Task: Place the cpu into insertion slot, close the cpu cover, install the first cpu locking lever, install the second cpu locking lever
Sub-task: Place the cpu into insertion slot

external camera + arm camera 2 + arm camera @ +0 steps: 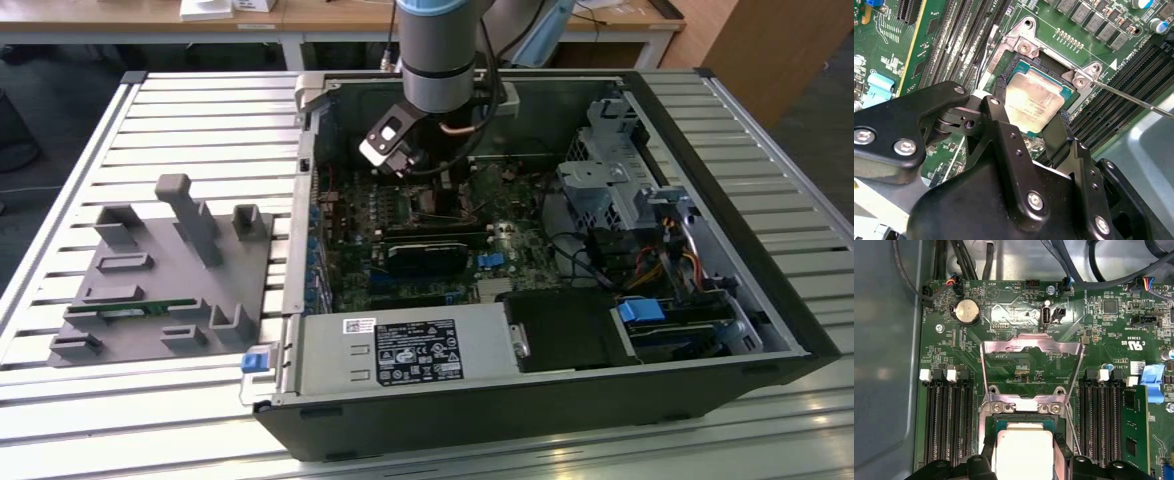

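My gripper (1031,107) hangs low over the insertion slot (1068,93) on the green board inside the open computer case (787,330). Its two black fingers (1000,97) hug opposite edges of the silver-grey cpu (1036,100), which lies level within the slot's rim; whether it is fully seated I cannot tell. In the first wrist view the cpu (1024,450) sits between the fingers (988,455), and the cpu cover (1029,346) stands swung open beyond the slot. A thin locking lever (1134,100) sticks out beside the slot, unlatched.
Long black memory slots (946,420) flank the slot on both sides. Cables (1079,270) hang above the board. A drive cage (607,180) and a power supply (400,350) crowd the case. A grey fixture (167,270) lies on the slatted table at the exterior view's left.
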Tool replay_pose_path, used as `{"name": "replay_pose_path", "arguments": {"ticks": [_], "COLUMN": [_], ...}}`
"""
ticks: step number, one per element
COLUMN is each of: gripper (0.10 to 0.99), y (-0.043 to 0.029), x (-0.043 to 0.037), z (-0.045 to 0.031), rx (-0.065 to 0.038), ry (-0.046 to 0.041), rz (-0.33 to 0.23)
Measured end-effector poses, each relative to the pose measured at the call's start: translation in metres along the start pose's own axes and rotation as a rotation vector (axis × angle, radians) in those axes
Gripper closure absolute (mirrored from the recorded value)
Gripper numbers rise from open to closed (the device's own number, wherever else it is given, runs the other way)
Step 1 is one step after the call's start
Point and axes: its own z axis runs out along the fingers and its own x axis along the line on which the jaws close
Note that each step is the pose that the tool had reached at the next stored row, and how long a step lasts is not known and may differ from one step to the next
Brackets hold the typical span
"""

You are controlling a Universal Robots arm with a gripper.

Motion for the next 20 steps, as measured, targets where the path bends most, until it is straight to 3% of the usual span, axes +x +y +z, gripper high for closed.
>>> {"name": "replay_pose_path", "arguments": {"ticks": [12, 15, 16, 20], "gripper": [0.549, 0.537, 0.475, 0.475], "y": [-0.0002, -0.0002, -0.0002, -0.0003], "x": [0.0000, 0.0001, 0.0000, 0.0000], "z": [0.0027, 0.0031, 0.0029, 0.0029], "rx": [0.000, -0.001, 0.000, 0.000], "ry": [0.0001, 0.0009, 0.0004, -0.0001], "rz": [0.000, 0.000, 0.000, 0.000]}}
